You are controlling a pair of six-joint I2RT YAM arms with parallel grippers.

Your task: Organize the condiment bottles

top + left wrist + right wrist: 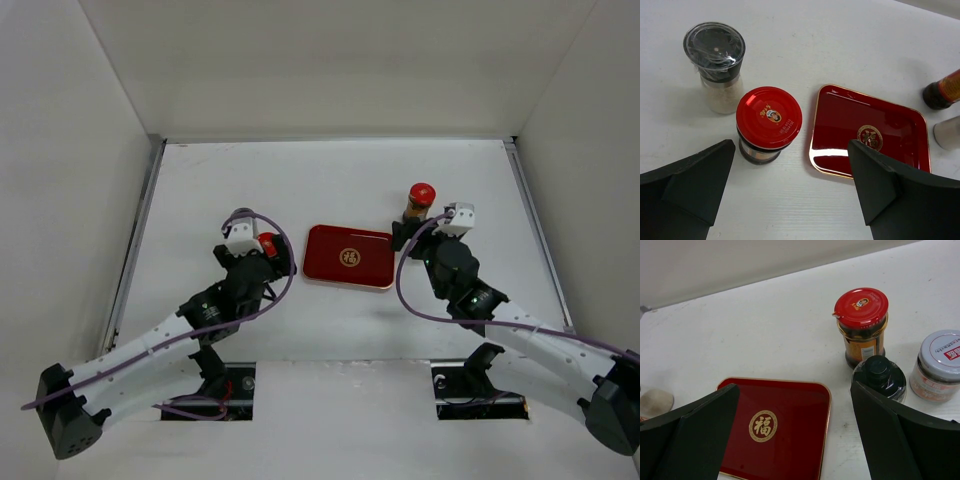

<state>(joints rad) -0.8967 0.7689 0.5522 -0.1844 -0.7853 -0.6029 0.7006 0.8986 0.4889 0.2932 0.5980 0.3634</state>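
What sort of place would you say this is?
Probably a robotics lab test cell: plain white walls enclose a white table, a left arm and right arm bolted at its near edge, plus a red tray and condiment jars.

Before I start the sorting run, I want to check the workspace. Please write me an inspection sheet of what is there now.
Surface: white table, no spill seen.
Job's things: five jars, all upright, none on the red tray. Left of it: left red-capped jar, grey-capped jar. Right of it: right red-capped jar, black-capped jar, silver-capped jar.
Clutter: nothing seen.
Grippers: left gripper and right gripper open, fingers apart, holding nothing.
Cables: purple cable looped along each arm.
Surroundings: white walls on three sides.
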